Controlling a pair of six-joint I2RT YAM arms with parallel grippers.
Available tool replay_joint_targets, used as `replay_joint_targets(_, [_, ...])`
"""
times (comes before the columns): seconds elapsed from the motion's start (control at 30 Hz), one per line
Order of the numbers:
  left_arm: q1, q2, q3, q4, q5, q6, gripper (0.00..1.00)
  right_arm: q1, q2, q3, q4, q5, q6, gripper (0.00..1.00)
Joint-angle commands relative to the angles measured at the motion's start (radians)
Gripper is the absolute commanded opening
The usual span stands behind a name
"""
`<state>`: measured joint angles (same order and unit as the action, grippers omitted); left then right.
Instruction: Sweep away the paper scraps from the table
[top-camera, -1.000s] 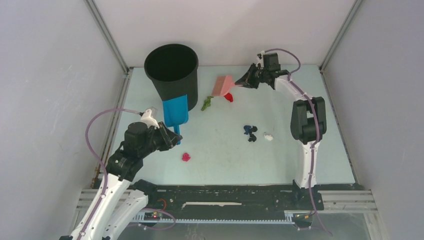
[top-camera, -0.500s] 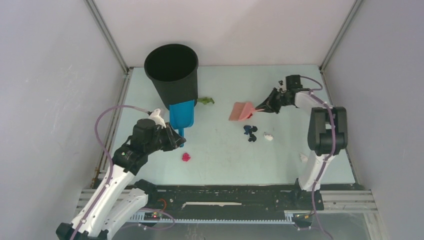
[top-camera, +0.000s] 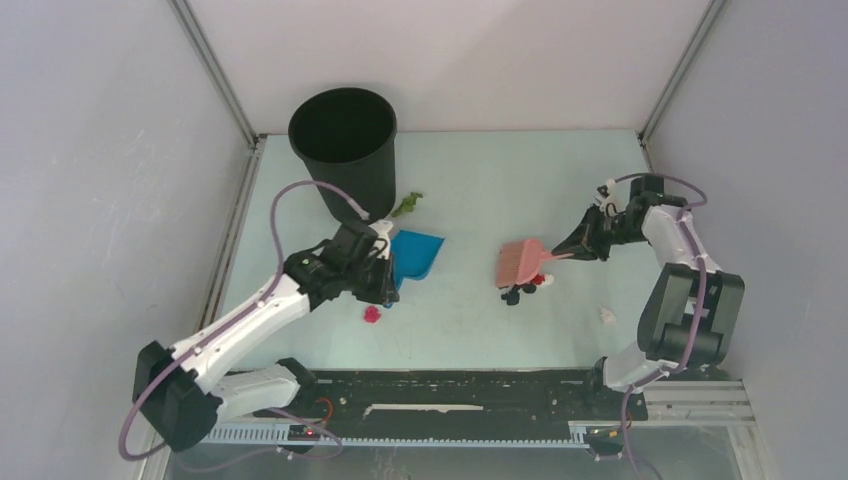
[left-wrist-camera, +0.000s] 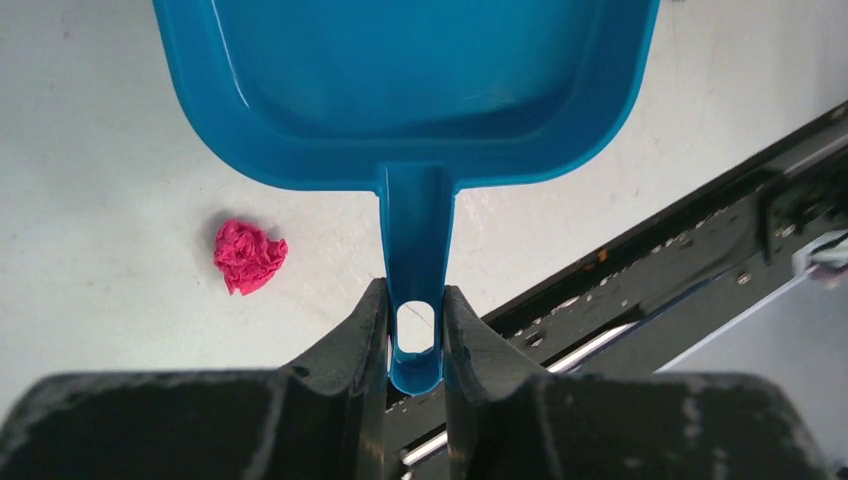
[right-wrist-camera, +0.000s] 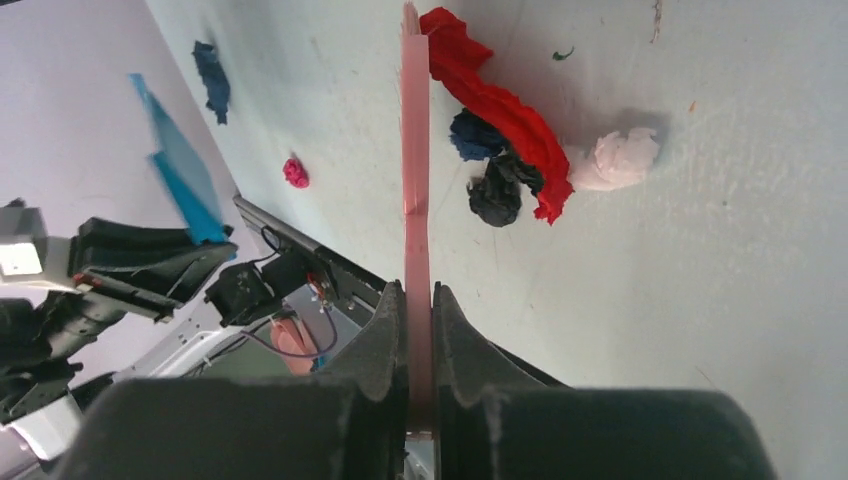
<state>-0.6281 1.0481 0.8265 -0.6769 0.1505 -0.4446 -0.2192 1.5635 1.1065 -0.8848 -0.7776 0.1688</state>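
Over on the left, at the far side of the table (top-camera: 480, 180), sits a big black bin (top-camera: 345, 150), with a green scrap (top-camera: 407, 205) lying right at its base. Just in front of that, the left gripper (left-wrist-camera: 415, 320) has its fingers pinched tight on the handle of the blue dustpan (left-wrist-camera: 400, 80). The pan sits low over the table with its open mouth facing away from the gripper. A magenta scrap (left-wrist-camera: 249, 256) lies on the bare table just beside the handle, outside the pan.

Toward the middle, the pink brush (top-camera: 520, 263) has its head down near the table. The right gripper (right-wrist-camera: 418, 300) is clamped snug on the brush's thin handle, which the right wrist view shows edge-on. Most of the paper scraps are bunched up just beside the brush head: a red scrap (right-wrist-camera: 500, 100) lies right against the brush, with a dark blue scrap (right-wrist-camera: 472, 135) and a black scrap (right-wrist-camera: 497, 195) tucked against it, and a pale scrap (right-wrist-camera: 618, 158) touches its end.

Further right, a small white bit (top-camera: 606, 315) lies alone near the right arm, well apart from the pile.
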Motion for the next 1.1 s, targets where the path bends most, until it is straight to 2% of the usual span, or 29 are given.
replay_joint_targets(0.0, [-0.114, 0.12, 0.131, -0.103, -0.069, 0.131, 0.02, -0.076, -0.091, 0.148, -0.128, -0.088, -0.166, 0.0])
replay_joint_targets(0.17, [-0.204, 0.244, 0.242, -0.237, -0.092, 0.221, 0.03, -0.131, -0.112, 0.331, -0.179, 0.027, -0.296, 0.0])
replay_joint_targets(0.33, [-0.28, 0.356, 0.31, -0.318, -0.123, 0.265, 0.03, -0.1, -0.133, 0.437, -0.168, 0.264, -0.412, 0.0])
replay_joint_targets(0.4, [-0.313, 0.398, 0.337, -0.341, -0.137, 0.277, 0.03, -0.071, -0.15, 0.459, -0.152, 0.36, -0.481, 0.0])
replay_joint_targets(0.53, [-0.356, 0.485, 0.422, -0.399, -0.162, 0.313, 0.02, 0.064, -0.161, 0.461, -0.12, 0.673, -0.587, 0.0])
replay_joint_targets(0.67, [-0.369, 0.555, 0.511, -0.44, -0.183, 0.354, 0.02, 0.165, -0.149, 0.462, -0.124, 0.843, -0.629, 0.0])
replay_joint_targets(0.83, [-0.379, 0.641, 0.61, -0.474, -0.199, 0.389, 0.02, 0.287, -0.091, 0.434, -0.155, 0.898, -0.602, 0.0])
replay_joint_targets(1.07, [-0.408, 0.765, 0.693, -0.495, -0.173, 0.438, 0.0, 0.414, -0.016, 0.358, -0.207, 0.844, -0.529, 0.0])
